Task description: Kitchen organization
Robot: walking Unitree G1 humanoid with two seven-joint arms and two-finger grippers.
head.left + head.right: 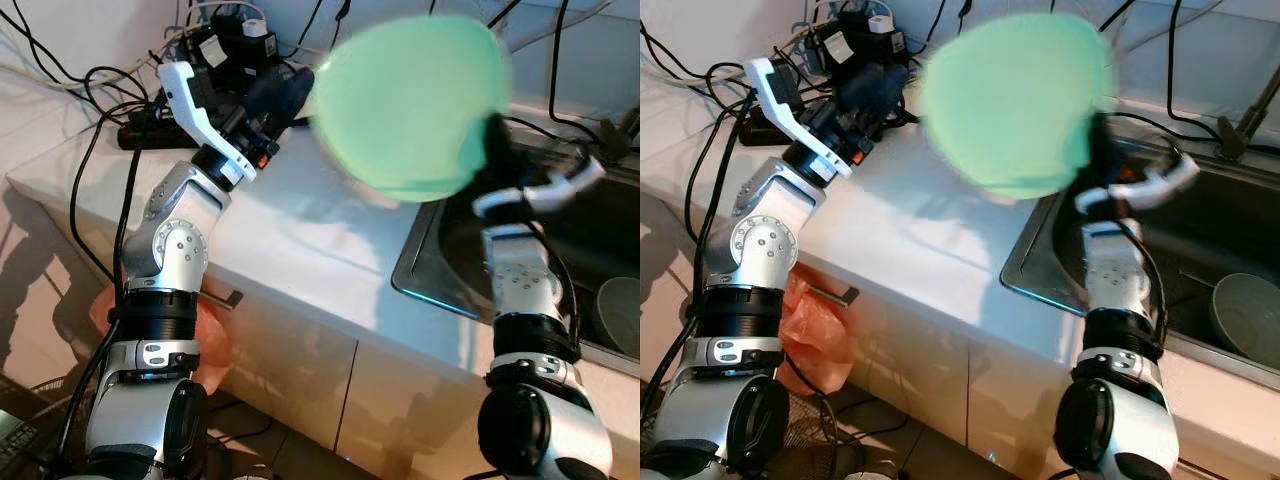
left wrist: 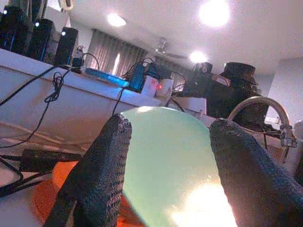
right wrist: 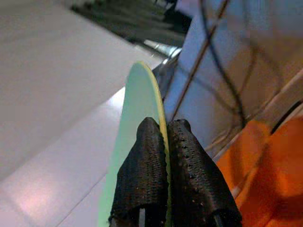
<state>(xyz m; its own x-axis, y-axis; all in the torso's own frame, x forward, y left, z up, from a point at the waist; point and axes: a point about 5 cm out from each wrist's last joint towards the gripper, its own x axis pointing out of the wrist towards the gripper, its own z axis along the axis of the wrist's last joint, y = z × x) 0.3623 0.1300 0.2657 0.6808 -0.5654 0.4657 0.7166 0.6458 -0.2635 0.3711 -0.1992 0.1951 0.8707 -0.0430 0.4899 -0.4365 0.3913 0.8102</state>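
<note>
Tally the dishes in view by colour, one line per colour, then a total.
Green plate, pinched at its rim by the right gripper: 1
Grey bowl in the sink: 1
Orange bowl and the orange dish under it: 2
Total: 4

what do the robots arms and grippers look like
Both arms are silver metal with round black joints and black bands. The left gripper has two long black fingers with a dimpled mesh texture, a white bracket and a small red-orange mark at the wrist. The right gripper has the same textured black fingers.
</note>
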